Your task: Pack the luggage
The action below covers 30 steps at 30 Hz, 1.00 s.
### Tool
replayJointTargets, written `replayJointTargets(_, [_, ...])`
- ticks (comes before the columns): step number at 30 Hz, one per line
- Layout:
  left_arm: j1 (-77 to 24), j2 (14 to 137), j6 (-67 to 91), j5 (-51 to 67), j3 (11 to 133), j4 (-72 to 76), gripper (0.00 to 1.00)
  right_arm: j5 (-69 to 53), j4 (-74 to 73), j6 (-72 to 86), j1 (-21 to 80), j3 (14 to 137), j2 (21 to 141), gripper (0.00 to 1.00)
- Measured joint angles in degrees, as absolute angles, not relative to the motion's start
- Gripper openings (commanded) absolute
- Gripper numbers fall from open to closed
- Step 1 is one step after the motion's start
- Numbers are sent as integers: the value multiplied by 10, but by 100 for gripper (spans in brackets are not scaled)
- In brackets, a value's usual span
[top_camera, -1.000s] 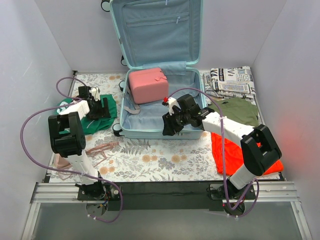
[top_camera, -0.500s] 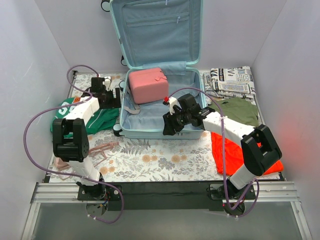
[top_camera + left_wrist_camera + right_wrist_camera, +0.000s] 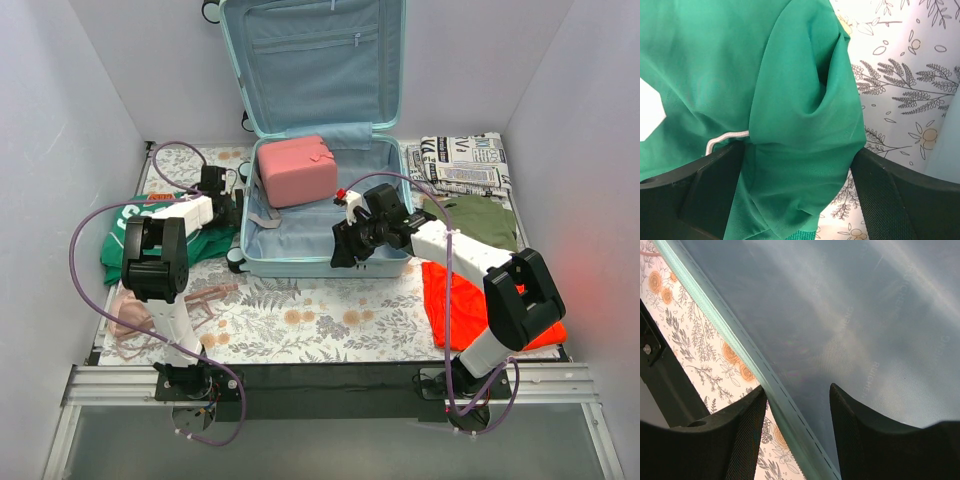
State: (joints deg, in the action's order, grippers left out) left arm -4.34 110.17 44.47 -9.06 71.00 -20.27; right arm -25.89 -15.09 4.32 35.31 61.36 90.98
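The luggage (image 3: 320, 215) lies open, its lid (image 3: 312, 60) propped against the back wall, and a pink pouch (image 3: 296, 170) sits in the base's left rear. A green garment (image 3: 160, 235) lies left of the case. My left gripper (image 3: 225, 208) hovers at the garment's right edge, close to the case's left wall. Seen from the left wrist, that gripper (image 3: 797, 150) is open with a raised fold of the green garment (image 3: 790, 90) between its fingers. My right gripper (image 3: 343, 255) is open astride the case's front rim (image 3: 785, 405), one finger outside, one over the lining (image 3: 865, 315).
Right of the case lie a folded newspaper-print cloth (image 3: 460, 162), an olive garment (image 3: 480, 220) and an orange garment (image 3: 455, 300). A pale pink item (image 3: 130, 315) lies front left. A floral cloth (image 3: 300, 310) covers the table, and white walls close three sides.
My left gripper shifted slightly right over the green garment, closer to the case's left wall. My right gripper shifted slightly right along the front rim.
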Motion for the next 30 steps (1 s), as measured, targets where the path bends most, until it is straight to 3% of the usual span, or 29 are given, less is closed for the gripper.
replayJointTargets(3, [-44,1102,447,-99,703,-185,65,-261,-153,43,349,614,910,58])
replayJointTargets(5, [-44,1103,447,-103,700,-173,43,-262,-154,43,347,614,910,57])
replayJointTargets(8, [-41,1103,435,-114,697,-165,21,-265,-156,43,343,614,910,56])
replayJointTargets(9, [-37,1103,431,-113,697,-165,8,-266,-156,43,342,614,910,56])
replayJointTargets(11, [-28,1099,423,-101,697,-169,0,-268,-158,43,340,614,910,56])
replayJointTargets(18, [50,1060,411,57,703,-262,0,-271,-170,48,335,623,910,58])
replayJointTargets(25, [81,951,396,173,742,-394,0,-253,-171,61,319,687,907,73])
replayJointTargets(30, [81,897,405,232,782,-453,0,-229,-164,60,277,745,880,72])
